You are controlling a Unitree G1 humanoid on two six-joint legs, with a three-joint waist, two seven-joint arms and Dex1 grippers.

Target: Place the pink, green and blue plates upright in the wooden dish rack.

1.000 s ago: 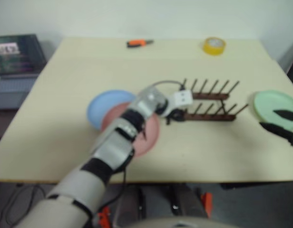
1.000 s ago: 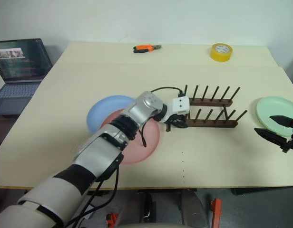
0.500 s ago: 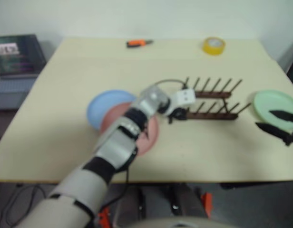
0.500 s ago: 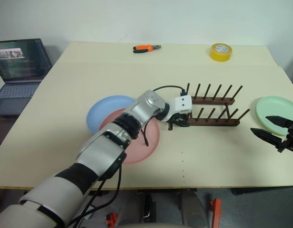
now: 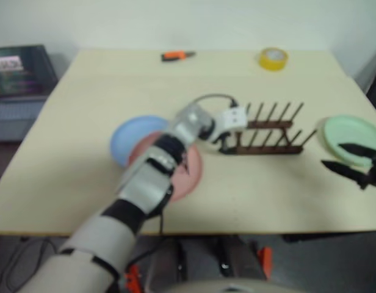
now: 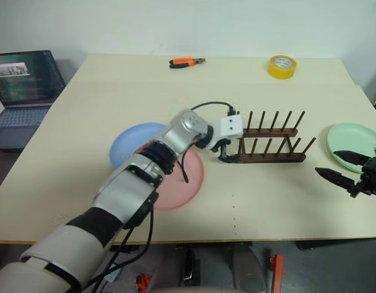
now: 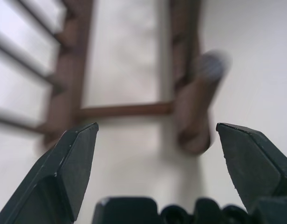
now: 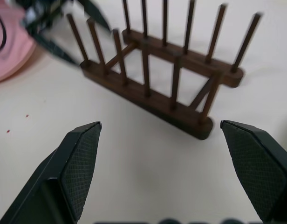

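Observation:
The wooden dish rack (image 6: 270,143) stands empty at the table's middle right, also seen as rails and pegs (image 7: 129,109) (image 8: 148,100). My left gripper (image 6: 226,152) hangs open at the rack's left end, its fingers (image 7: 71,154) spread to either side of the end crossbar, holding nothing. The pink plate (image 6: 176,183) lies flat under my left forearm, overlapping the blue plate (image 6: 130,143) to its left. The green plate (image 6: 350,137) lies flat at the right edge. My right gripper (image 6: 327,163) is open just in front of that plate, pointing at the rack.
Yellow tape roll (image 6: 281,66) and orange pliers (image 6: 187,61) lie at the table's far side. A laptop (image 6: 23,79) sits off the table's left. Bare table (image 6: 267,195) stretches in front of the rack.
My left gripper has opened from a nearly closed hold at the rack's left end and risen slightly. The right gripper has hardly moved.

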